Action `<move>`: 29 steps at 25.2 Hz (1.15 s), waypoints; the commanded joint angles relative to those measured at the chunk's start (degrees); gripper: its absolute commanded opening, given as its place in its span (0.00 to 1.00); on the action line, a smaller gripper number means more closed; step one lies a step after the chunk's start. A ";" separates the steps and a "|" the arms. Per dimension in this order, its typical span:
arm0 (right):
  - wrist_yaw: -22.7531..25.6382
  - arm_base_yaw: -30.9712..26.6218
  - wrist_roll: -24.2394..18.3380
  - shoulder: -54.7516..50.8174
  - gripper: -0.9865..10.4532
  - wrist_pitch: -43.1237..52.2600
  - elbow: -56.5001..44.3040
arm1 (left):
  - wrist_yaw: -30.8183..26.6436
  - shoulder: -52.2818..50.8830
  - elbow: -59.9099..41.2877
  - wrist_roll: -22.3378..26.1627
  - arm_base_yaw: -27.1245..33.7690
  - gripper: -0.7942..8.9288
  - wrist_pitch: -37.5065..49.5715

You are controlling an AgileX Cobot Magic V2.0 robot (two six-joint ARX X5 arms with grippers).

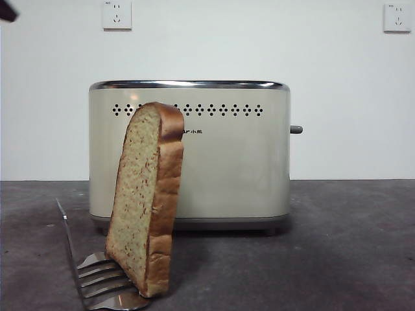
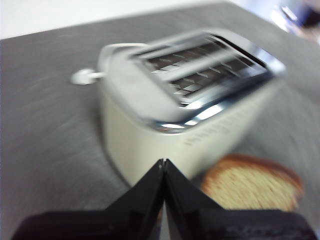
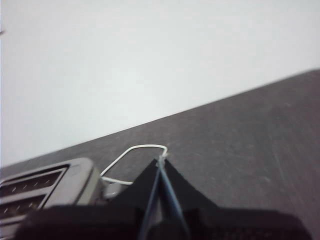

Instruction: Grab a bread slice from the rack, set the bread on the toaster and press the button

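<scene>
The bread stood on edge in the rack, leaning toward the toaster just behind it. Judged light, soft and easily crushed; the crumb would dent under a hard pinch. The firmer crust near the rounded top appeared the best hold, taken across the slice's thickness with light force.

The left gripper was above the toaster and bread, jaws closed and empty. The right gripper was beside the toaster's lever end, jaws closed, holding nothing.

The table was dark grey, matt and level. A white wall with two sockets stood behind.
</scene>
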 commanded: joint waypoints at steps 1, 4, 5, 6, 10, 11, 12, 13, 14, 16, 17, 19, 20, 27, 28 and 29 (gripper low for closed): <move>-2.67 0.04 -5.55 1.86 0.08 0.22 2.08 | 0.96 2.56 4.46 20.48 -5.44 0.08 -3.04; -6.14 0.04 -7.48 4.24 0.08 0.15 3.89 | 0.92 5.64 9.20 33.27 -12.31 0.08 -6.45; -6.91 0.04 -7.63 5.01 0.08 0.04 4.35 | 0.92 6.58 10.78 37.44 -14.64 0.08 -7.74; -7.50 0.04 -7.63 5.66 0.08 -0.24 4.74 | 0.90 7.50 12.28 41.42 -16.90 0.08 -9.05; -8.79 0.04 -7.65 7.74 0.08 -2.99 6.03 | -1.46 10.67 16.90 49.79 -24.02 0.08 -12.76; -8.94 0.07 -7.72 8.22 0.08 -3.85 6.32 | -3.87 11.47 17.77 50.05 -25.64 0.08 -13.20; -9.07 0.07 -8.11 8.61 0.08 -4.63 6.56 | -6.80 12.26 18.38 50.05 -27.19 0.08 -13.22; -9.11 0.07 -8.70 8.90 0.08 -5.18 6.73 | -9.44 12.83 18.71 50.05 -28.46 0.08 -13.20; -9.09 0.07 -9.62 9.16 0.08 -5.77 6.99 | -12.22 13.40 18.88 50.16 -29.86 0.08 -13.18; -9.31 0.07 -11.19 9.25 0.08 -5.97 7.13 | -16.37 14.56 18.88 51.60 -32.35 0.10 -13.38; -9.60 0.07 -11.78 9.22 0.08 -5.95 7.21 | -18.01 15.21 18.88 52.61 -33.62 0.12 -13.51; -10.29 0.07 -12.61 9.22 0.08 -5.77 7.26 | -20.48 16.39 18.88 54.97 -36.00 0.16 -13.84; -10.69 0.07 -12.76 9.22 0.08 -5.75 7.28 | -21.73 17.05 18.88 56.30 -37.31 0.16 -13.92; -11.26 0.07 -12.74 9.46 0.08 -6.32 7.28 | -28.26 20.76 18.88 60.35 -43.85 0.60 -13.90; -11.26 0.07 -12.76 9.46 0.08 -6.56 7.28 | -28.79 21.31 18.88 60.76 -44.15 0.60 -13.92; -11.26 0.07 -12.76 9.49 0.08 -6.82 7.28 | -28.87 21.88 18.88 61.13 -44.41 0.60 -13.97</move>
